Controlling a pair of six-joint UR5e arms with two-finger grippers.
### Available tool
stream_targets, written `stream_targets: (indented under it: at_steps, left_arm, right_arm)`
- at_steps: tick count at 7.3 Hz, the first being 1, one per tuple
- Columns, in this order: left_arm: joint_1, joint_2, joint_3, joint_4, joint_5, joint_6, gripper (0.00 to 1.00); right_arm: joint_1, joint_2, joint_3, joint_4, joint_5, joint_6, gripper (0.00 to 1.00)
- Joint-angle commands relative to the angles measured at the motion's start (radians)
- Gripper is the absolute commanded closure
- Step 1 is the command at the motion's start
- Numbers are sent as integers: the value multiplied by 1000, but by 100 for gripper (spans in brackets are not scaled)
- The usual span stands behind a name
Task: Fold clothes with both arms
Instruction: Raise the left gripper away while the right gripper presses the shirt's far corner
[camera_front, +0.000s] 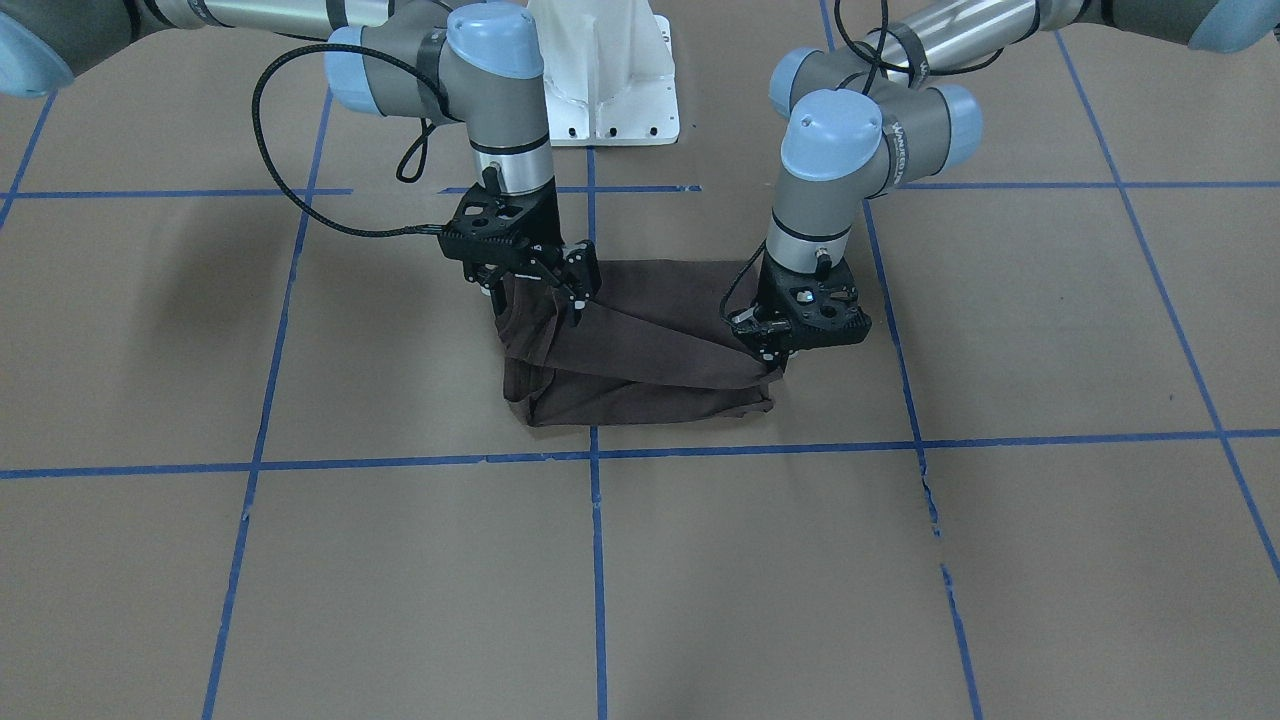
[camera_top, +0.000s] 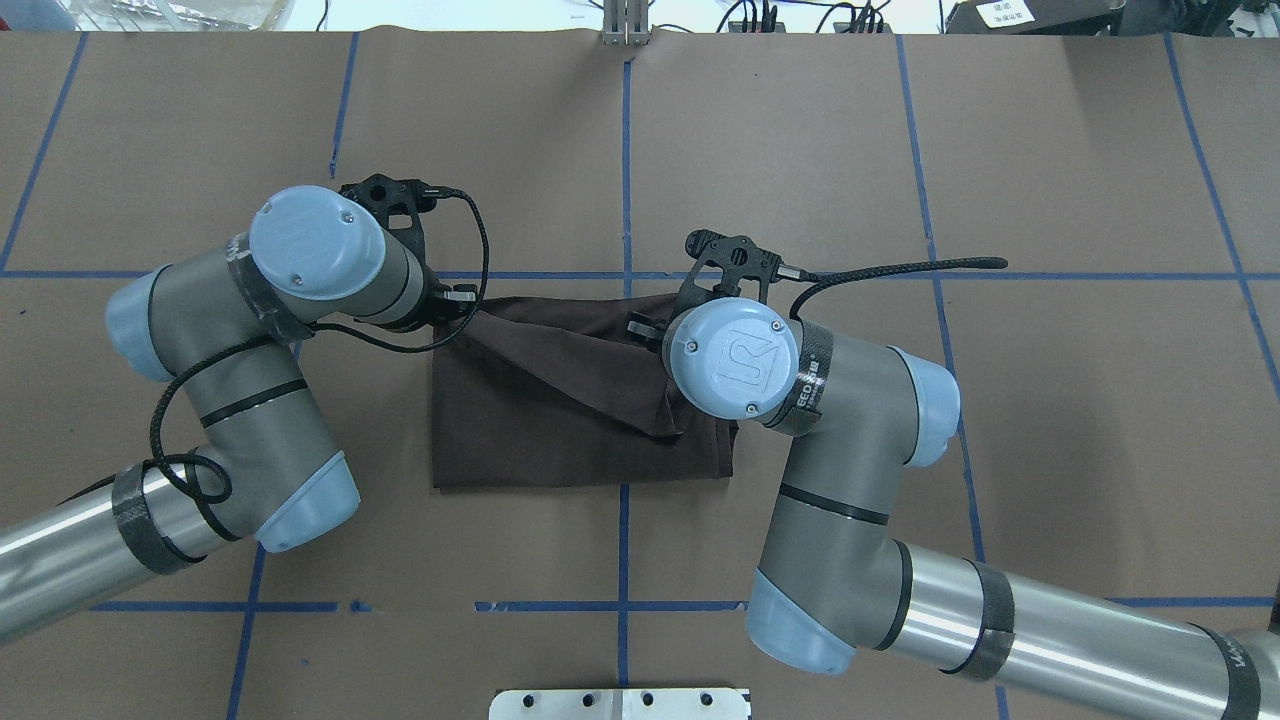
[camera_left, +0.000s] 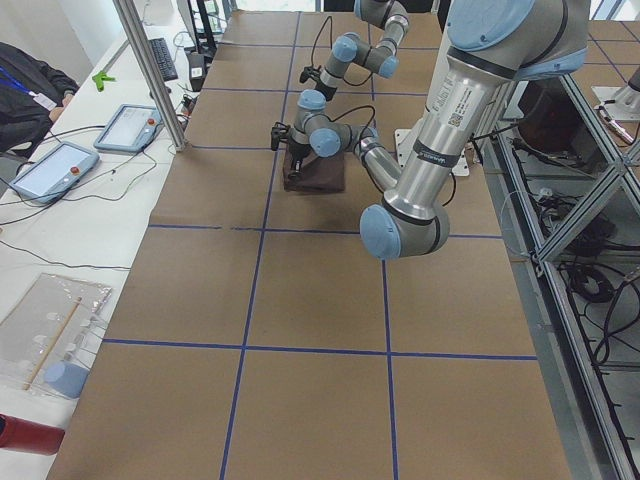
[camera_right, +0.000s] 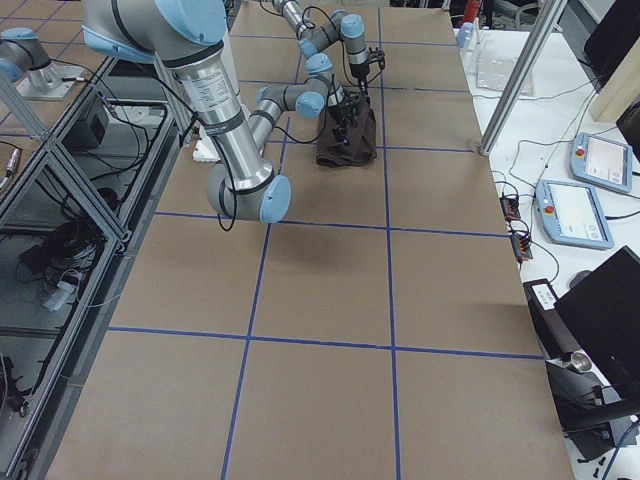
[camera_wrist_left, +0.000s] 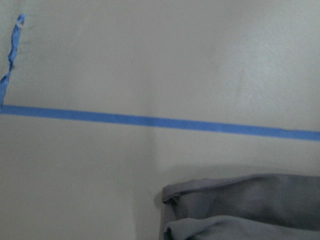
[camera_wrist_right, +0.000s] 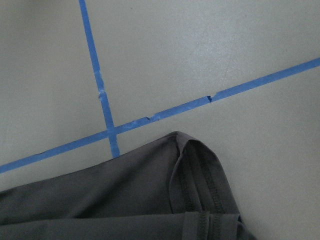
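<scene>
Pinching a dark brown fabric T-shirt (camera_front: 640, 385) at one point along one raised edge, near the middle of the brown paper-covered counter (camera_front: 300, 580). Holding open the jaws of the black two-finger right gripper (camera_front: 573, 298) over a bunched end of that edge, lifted clear of the layers below. Clenching the jaws of the black two-finger left gripper (camera_front: 770, 362) on the other end, lower and close to the counter. Trailing the held edge as a slanting fold from the left gripper, across the flat, doubled body of the T-shirt. Pointing the wrists of both grey metallic jointed arms, the left arm (camera_top: 230, 400) and the right arm (camera_top: 830, 480), straight down over the cloth, pale blue joint caps upward. Resting the remainder of the T-shirt as a rough rectangle beside a crossing of narrow blue tape lines (camera_front: 400, 466), on the robot's side of the long line in the front-facing view. Showing, in the right wrist view, a stitched hem curling over at a rounded corner just short of a tape crossing. Showing, in the left wrist view, two stacked cloth edges below a single tape line. Working well apart from the white metal base pedestal (camera_front: 610, 100).
</scene>
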Motion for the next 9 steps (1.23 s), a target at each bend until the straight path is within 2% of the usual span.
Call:
stream_targets:
  at_steps: [1,2,3,5,6,7,9]
  left_arm:
    - [-83,8,-5,-3,-55,207,0]
    - [-131,30,-27,-5,-121,295,0]
    - [-131,66,-68,-5,-121,297,0]
    - [-131,79,-85,-5,-121,288,0]
    - [-131,81,-90,-5,-121,286,0]
    - [-131,84,-90,-5,-121,285,0]
    - [-131,85,-90,-5,-121,283,0]
  right_arm:
    - [-21,21,-9,-5,-10,-48,0]
    - [-33,24,-24,-9,-12,-78,0]
    - [-42,29,-48,-11,-14,-114,0]
    - [-104,15,-59,-22,-90,-151,2]
    - [-114,15,-64,-22,-90,-150,25]
    - [-122,15,-64,-22,-90,-151,62]
    - [-131,7,-63,-23,-92,-151,63]
